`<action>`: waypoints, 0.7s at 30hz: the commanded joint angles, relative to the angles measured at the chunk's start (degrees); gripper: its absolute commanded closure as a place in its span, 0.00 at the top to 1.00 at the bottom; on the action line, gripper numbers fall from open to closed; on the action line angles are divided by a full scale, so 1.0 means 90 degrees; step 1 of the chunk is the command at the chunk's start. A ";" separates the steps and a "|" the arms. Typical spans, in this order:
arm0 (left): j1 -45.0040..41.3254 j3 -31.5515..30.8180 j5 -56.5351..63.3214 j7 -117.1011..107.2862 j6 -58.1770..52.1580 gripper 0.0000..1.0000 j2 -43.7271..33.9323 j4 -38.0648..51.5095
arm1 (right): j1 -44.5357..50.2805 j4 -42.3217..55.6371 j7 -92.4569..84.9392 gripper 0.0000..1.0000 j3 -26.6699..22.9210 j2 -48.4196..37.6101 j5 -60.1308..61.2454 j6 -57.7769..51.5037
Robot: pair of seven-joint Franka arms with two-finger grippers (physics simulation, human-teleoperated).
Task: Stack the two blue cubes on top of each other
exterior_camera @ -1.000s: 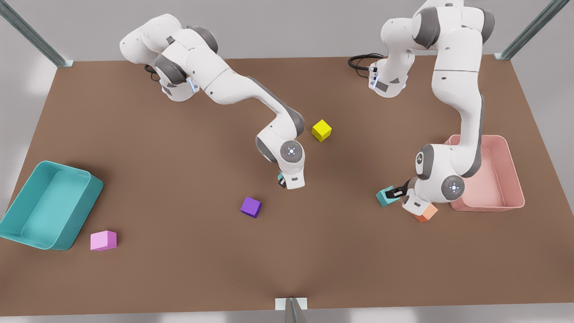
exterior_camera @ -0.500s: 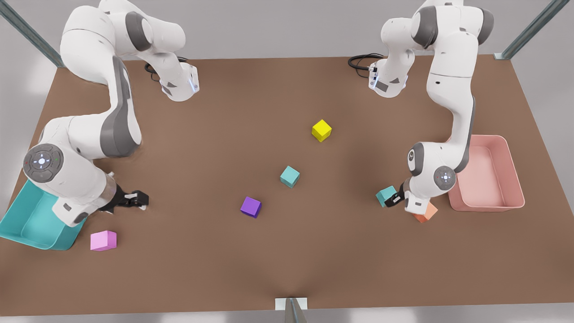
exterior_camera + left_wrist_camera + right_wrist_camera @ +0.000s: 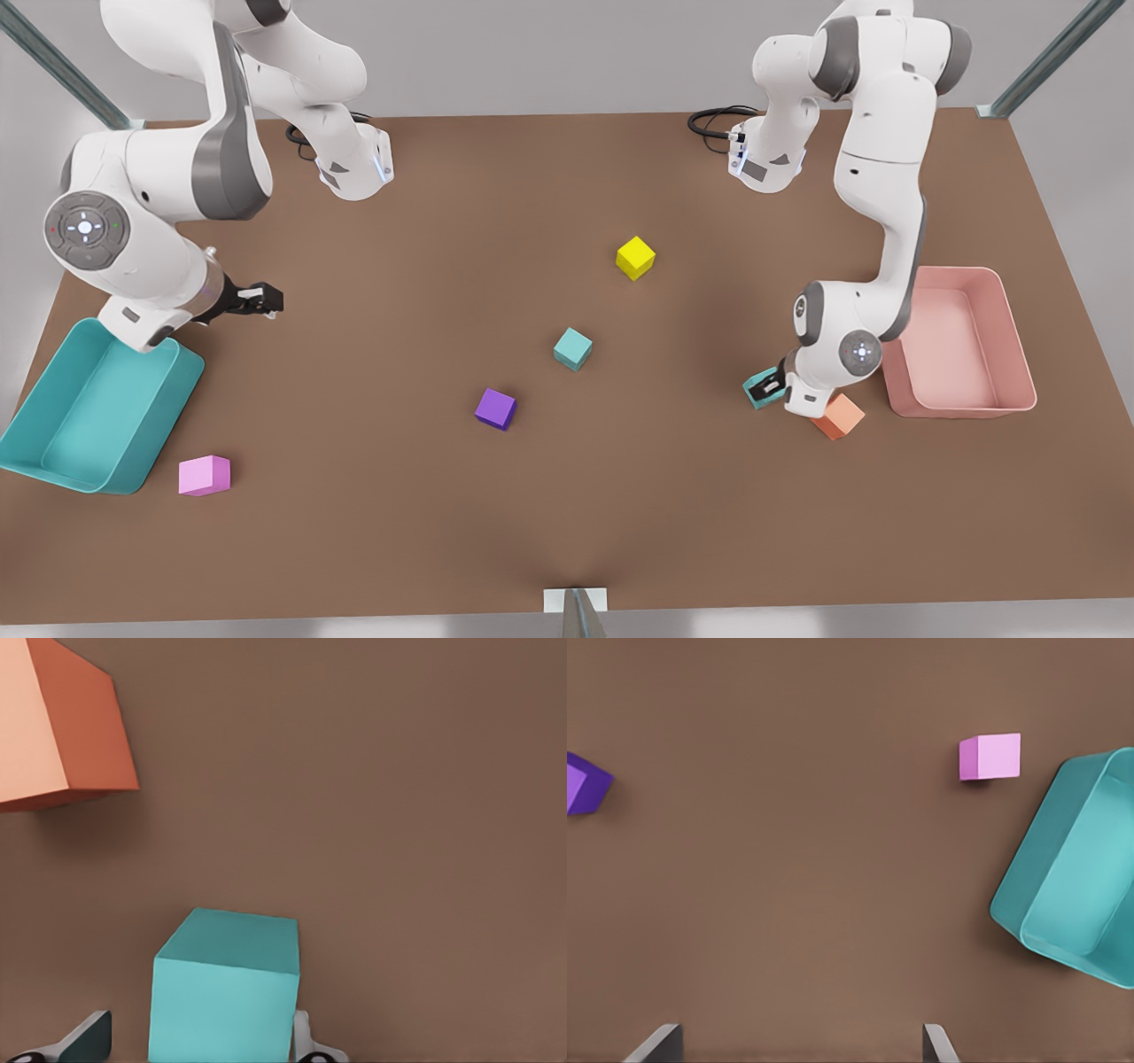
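Note:
One teal cube [image 3: 573, 348] rests alone on the brown table near the middle. The other teal cube [image 3: 757, 388] [image 3: 226, 988] lies at the front view's right, beside an orange cube. My left gripper [image 3: 769, 383] [image 3: 195, 1045] is open and straddles this cube: one finger touches its side, and the other finger [image 3: 84, 1038] stands a small gap away. Far off at the front view's left, above the table near the teal tray, my right gripper [image 3: 266, 299] [image 3: 797, 1045] hangs open and holds nothing.
An orange cube [image 3: 838, 416] [image 3: 53, 726] sits just beside the left gripper, next to the pink tray [image 3: 961, 409]. Also on the table are a yellow cube [image 3: 635, 257], a purple cube [image 3: 495, 408] [image 3: 585, 784], a pink cube [image 3: 205, 475] [image 3: 990, 757] and a teal tray [image 3: 168, 416] [image 3: 1028, 877].
The right arm left the middle teal cube on the table, swung to the front view's left, then drew back and up. The left gripper has sunk lower around its teal cube.

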 commanded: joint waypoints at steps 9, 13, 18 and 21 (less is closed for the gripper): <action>-0.0028 -0.0010 -0.0023 0.0771 0.0040 1.00 0.0293 -0.0070 | 0.0021 -0.0034 0.0139 1.00 0.0006 0.0005 -0.0023 -0.0119; -0.0028 -0.0010 -0.0110 0.0771 0.0167 0.73 0.0371 -0.0060 | 0.0021 -0.0034 0.0139 1.00 0.0006 0.0005 -0.0033 -0.0119; -0.0028 -0.0010 -0.0277 0.0771 0.0167 0.49 0.0342 -0.0051 | 0.0011 -0.0034 0.0139 1.00 -0.0004 0.0005 -0.0023 -0.0119; -0.0028 -0.0010 -0.0267 0.0781 0.0157 0.49 0.0284 -0.0031 | 0.0021 -0.0034 0.0100 1.00 -0.0004 0.0005 -0.0042 -0.0129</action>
